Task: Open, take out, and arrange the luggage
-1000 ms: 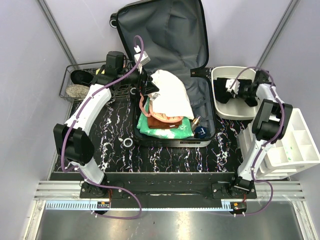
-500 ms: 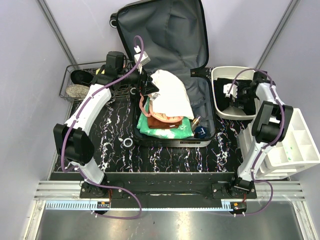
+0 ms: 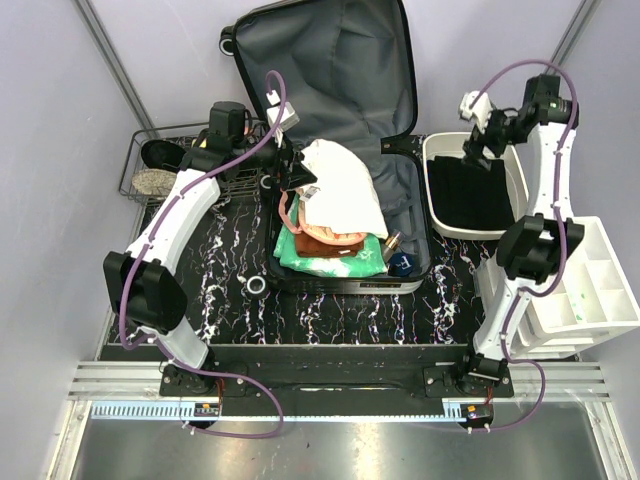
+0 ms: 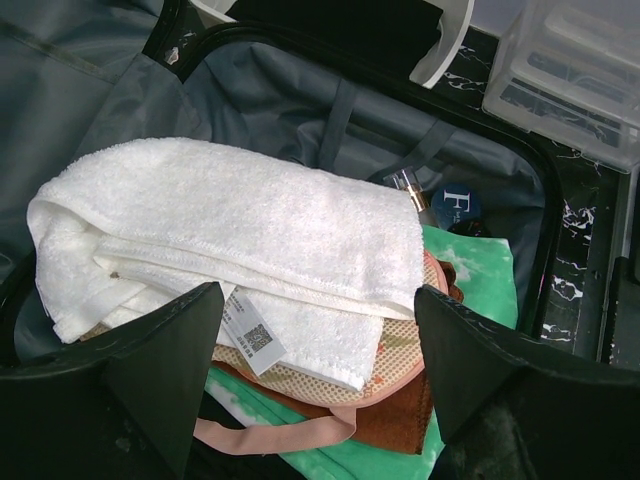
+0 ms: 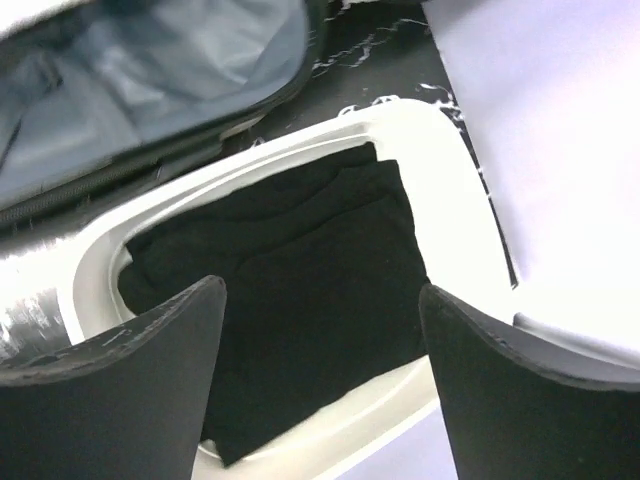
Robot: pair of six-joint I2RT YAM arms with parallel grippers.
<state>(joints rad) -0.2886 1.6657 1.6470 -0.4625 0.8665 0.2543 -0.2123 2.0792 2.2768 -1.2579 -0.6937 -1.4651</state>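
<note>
Right pincer [image 5: 320,290] — jaws spread wide, nothing between them, raised over the white tub [image 3: 432,215], where a folded black cloth [image 3: 475,190] lies flat.

Left pincer [image 4: 318,295] — jaws also wide and empty, poised at the left rim of the luggage, its fingers framing a white towel [image 4: 230,215]. I see no contact with it.

Luggage [image 3: 330,70] — middle of the surface, lid standing open toward the back wall. The lower half is packed: towel on top, tan and brown cloths under it, a green bundle [image 3: 320,262], and a small bottle [image 4: 410,185] at the front right corner.

Step in hand, as I judge it: opening is done and unpacking is partway, with the towel next. I would lower that pincer, close it on the towel's folded edge deep enough to catch every layer, then lift clear of the rim.

Surface [image 3: 230,270] — black with white marbling. It carries a wire basket [image 3: 170,170] at left, a divided white bin [image 3: 600,290] at right and a small ring [image 3: 256,286] by the luggage front.

Room — pale lilac walls, slanting metal posts.
</note>
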